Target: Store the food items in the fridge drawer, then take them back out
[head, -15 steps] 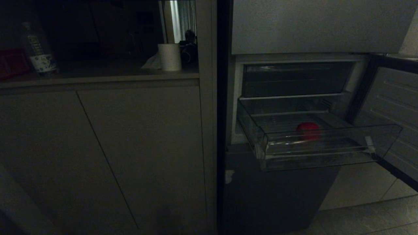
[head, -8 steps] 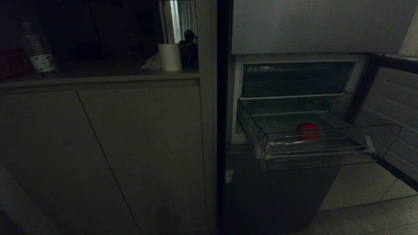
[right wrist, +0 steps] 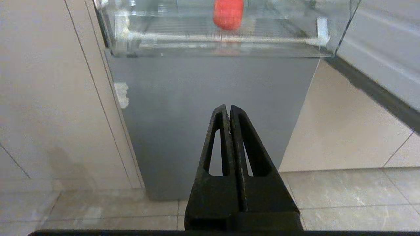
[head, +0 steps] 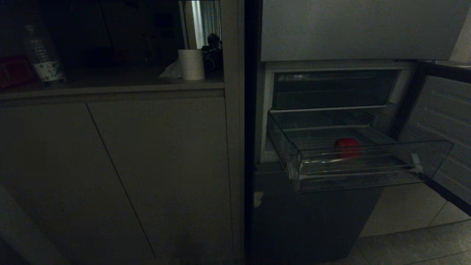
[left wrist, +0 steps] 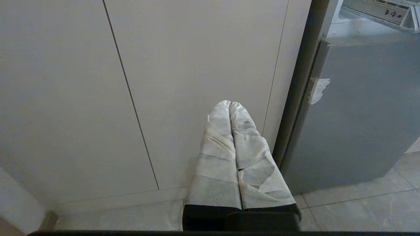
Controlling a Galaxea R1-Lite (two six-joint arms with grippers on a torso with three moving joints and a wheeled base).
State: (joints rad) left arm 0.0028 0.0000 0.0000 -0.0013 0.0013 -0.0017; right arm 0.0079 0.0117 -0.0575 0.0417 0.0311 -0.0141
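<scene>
The clear fridge drawer (head: 360,175) stands pulled out of the dark grey fridge (head: 312,221), with the middle door (head: 441,125) swung open to the right. One red food item (head: 347,148) lies inside the drawer, near its middle; it shows through the clear front (right wrist: 216,39) as a red food item (right wrist: 228,13) in the right wrist view. My right gripper (right wrist: 228,107) is shut and empty, low in front of the fridge's bottom panel, below the drawer. My left gripper (left wrist: 229,103), wrapped in pale tape, is shut and empty, facing the cabinet doors beside the fridge. Neither arm shows in the head view.
Pale cabinets (head: 117,173) fill the left, with a counter (head: 110,86) holding a paper roll (head: 191,64), a water bottle (head: 42,55) and a red pack (head: 13,71). A tape scrap (head: 258,198) sticks to the fridge edge. Tiled floor (head: 404,243) lies at the lower right.
</scene>
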